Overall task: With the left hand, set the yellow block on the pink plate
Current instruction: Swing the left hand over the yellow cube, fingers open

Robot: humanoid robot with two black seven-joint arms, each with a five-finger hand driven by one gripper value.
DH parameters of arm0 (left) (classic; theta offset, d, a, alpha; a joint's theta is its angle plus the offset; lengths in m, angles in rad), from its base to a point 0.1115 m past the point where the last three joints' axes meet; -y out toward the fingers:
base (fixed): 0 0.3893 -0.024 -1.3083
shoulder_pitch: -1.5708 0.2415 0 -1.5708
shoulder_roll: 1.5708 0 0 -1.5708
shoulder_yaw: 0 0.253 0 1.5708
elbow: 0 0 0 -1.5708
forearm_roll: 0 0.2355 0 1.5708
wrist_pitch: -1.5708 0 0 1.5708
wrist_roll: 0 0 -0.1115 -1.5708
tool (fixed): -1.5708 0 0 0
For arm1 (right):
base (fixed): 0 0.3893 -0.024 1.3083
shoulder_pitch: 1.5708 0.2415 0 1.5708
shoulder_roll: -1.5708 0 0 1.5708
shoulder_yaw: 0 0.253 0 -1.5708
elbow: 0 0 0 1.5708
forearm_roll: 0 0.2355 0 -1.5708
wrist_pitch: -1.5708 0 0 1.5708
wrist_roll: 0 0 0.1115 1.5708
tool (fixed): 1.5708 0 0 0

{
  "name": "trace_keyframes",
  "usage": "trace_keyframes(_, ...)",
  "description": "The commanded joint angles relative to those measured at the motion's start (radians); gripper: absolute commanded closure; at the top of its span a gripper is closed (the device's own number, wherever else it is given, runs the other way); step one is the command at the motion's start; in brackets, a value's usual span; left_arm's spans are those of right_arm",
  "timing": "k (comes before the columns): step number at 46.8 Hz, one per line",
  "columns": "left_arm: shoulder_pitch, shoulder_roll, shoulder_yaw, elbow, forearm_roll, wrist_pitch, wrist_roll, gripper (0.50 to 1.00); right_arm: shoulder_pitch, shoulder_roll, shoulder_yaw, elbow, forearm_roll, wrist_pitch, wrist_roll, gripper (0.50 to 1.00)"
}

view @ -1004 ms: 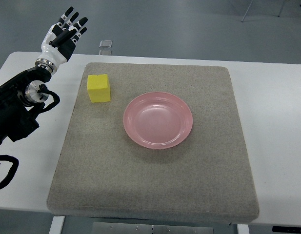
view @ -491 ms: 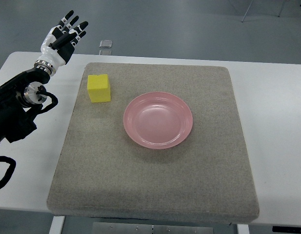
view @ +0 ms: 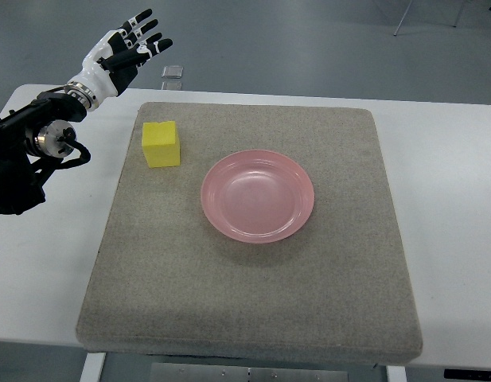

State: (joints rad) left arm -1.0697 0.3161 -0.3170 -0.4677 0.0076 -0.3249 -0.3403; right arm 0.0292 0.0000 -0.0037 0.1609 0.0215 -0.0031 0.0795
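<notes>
From the top view, the left hand [view: 122, 49] hangs above the far left corner of the white table [view: 452, 183], its arm entering from the left edge of the picture. The fingers [view: 146, 32] are spread and extended, gripping nothing, and they point toward the far side, away from the work. The right arm does not show at all.

The yellow block [view: 161, 144] sits on the grey mat [view: 253, 294] near its far left corner, clear of everything around it. The hand is near the block but apart from it, further back and to the left. The pink plate [view: 258, 196] lies near the middle of the mat, to the right of the block and a little nearer the robot, with a bare strip of mat between the two. The plate holds nothing.

Beyond the table edge a small grey object [view: 173, 72] lies on the floor; what it is cannot be made out.

The block looks like a foam or sponge cube: probably light and somewhat yielding, with matte faces that should not slip. A sensible hold would be across two opposite side faces, thumb on one and fingers on the other, with modest pressure so the cube is not squashed. The grasp has not yet begun
</notes>
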Motion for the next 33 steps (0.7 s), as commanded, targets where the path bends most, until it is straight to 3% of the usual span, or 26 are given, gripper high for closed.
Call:
trace_keyframes(1, -0.015, 0.015, 0.035, -0.019, 0.0, 0.001, 0.0, 0.508, 0.0, 0.0, -0.001, -0.001, 0.0, 0.0, 0.0, 0.576)
trace_keyframes(15, -0.091, 0.083, 0.185, -0.068, 0.173, 0.004, 0.03, 0.508, 0.0, 0.0, -0.001, -0.001, 0.0, 0.0, 0.0, 0.576)
trace_keyframes(33, -0.269, 0.271, 0.426, -0.301, 0.546, -0.017, 0.029, 0.51, 0.0, 0.0, 0.001, 0.0, 0.0, 0.0, 0.0, 0.576)
